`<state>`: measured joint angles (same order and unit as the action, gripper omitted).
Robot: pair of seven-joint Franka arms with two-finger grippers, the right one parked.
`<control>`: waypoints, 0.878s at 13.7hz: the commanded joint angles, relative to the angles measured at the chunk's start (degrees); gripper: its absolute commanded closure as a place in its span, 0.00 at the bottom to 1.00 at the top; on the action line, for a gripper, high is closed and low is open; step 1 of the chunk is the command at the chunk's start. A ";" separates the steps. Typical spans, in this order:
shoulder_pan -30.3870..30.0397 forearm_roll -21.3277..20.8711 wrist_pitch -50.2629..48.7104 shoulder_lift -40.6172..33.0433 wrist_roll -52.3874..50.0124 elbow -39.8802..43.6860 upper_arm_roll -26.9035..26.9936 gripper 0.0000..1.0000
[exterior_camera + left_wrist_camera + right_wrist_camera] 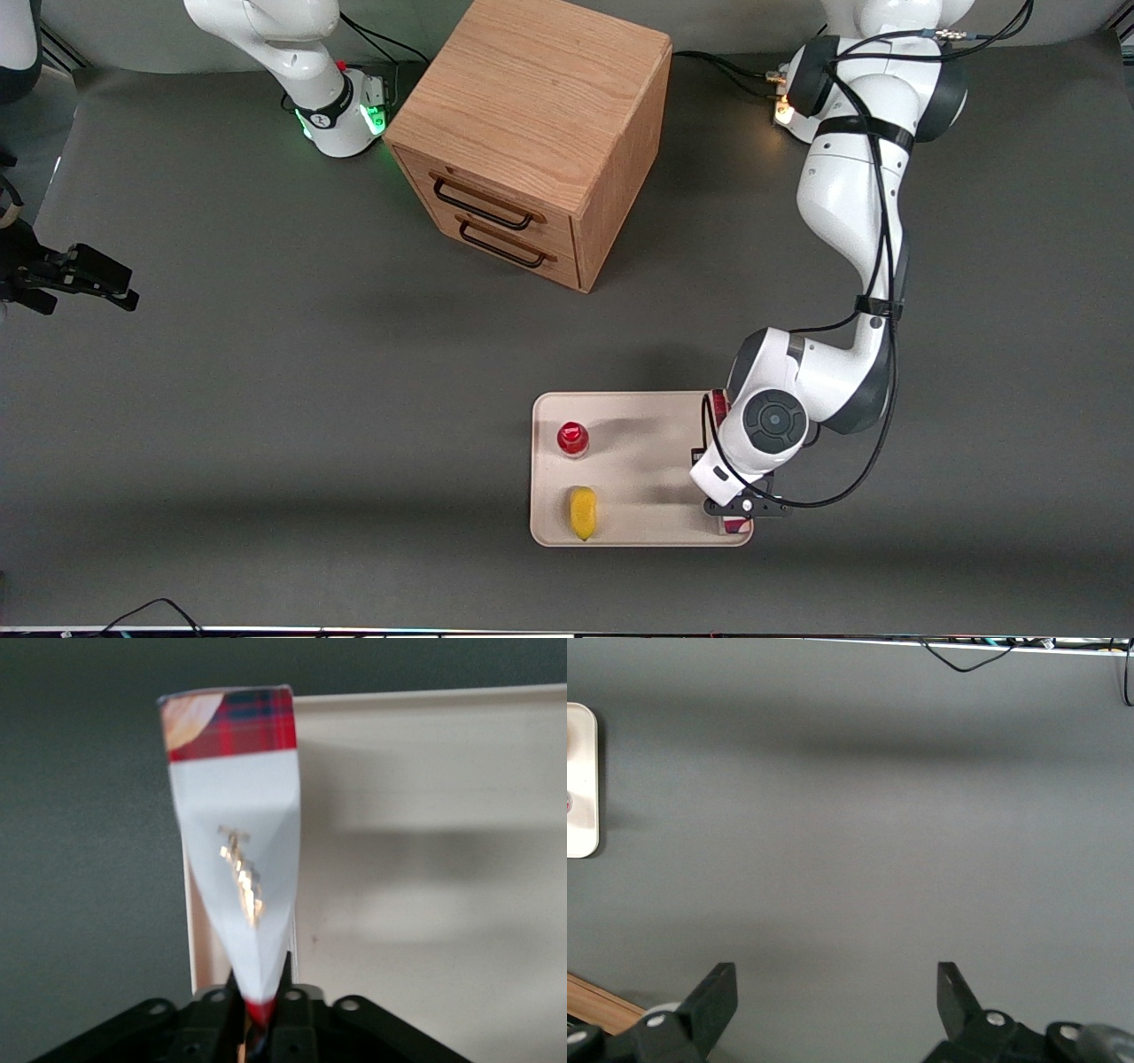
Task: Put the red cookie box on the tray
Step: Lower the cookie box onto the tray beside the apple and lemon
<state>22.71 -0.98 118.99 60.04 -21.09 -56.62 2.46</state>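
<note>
The working arm reaches from its base at the upper right of the front view down across the desk (266,372), elbow bent, its wrist folded over the tray (638,478) at the edge toward the working arm's end of the desk; the hand (740,509) points downward near the tray corner closest to the front camera; in the wrist view the hand (260,1019) is clamped on the red cookie box (237,859), its two black fingers (213,1014) around the carton's middle, which is pinched to a crease; the carton reaches out on both sides of the hand, showing a white panel with a glinting mark and a red tartan band at one end; it lies along the tray's rim (425,698), with grey desk on one side and cream tray floor on the other; whether it touches the tray I cannot tell; in the front view only slivers of the red cookie box (720,408) peek out from under the wrist; on the tray also stand a small red-capped bottle (573,438) and, nearer the camera, a yellow object (582,512); a wooden drawer cabinet (532,133) sits at the upper middle of the frame.
</note>
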 commanded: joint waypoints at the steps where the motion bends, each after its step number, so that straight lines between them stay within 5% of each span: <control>1: 0.32 1.16 2.91 -0.19 0.61 -1.47 0.36 0.00; 7: -2.49 1.33 1.68 -10.10 1.22 -7.87 0.09 0.00; 12: -9.95 6.96 -7.86 -27.67 1.66 -16.94 -0.08 0.00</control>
<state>15.36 4.51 115.48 41.52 -20.85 -65.84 2.78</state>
